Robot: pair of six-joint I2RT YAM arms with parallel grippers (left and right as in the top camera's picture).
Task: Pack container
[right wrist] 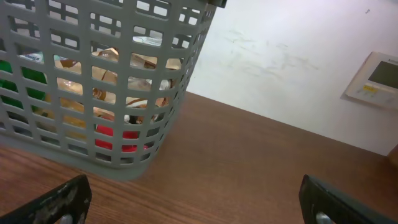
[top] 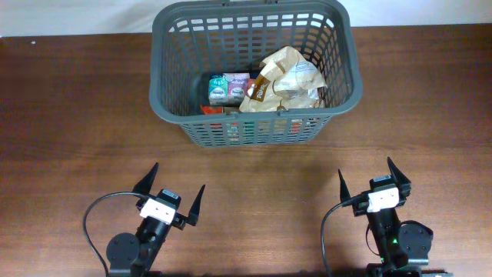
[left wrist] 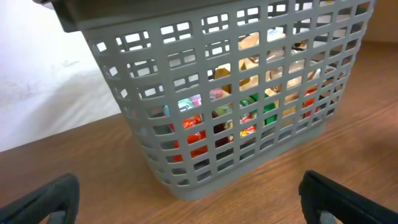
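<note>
The container, a large dark grey slotted basket [top: 165,92], stands at the far middle of the wooden table. It holds a crumpled tan paper bag [top: 284,77], small colourful packets [top: 228,87] and red items at the front. It also shows in the left wrist view [left wrist: 149,134] and the right wrist view [right wrist: 93,99]. My left gripper [top: 171,194] is open and empty near the front left, well short of the basket. My right gripper [top: 370,175] is open and empty near the front right. Both show spread fingers over bare wood [left wrist: 186,208] [right wrist: 193,208].
A white wall [right wrist: 292,74] lies behind the table, with a small white panel [right wrist: 376,78] at the right. Black cables [top: 96,223] loop beside each arm base.
</note>
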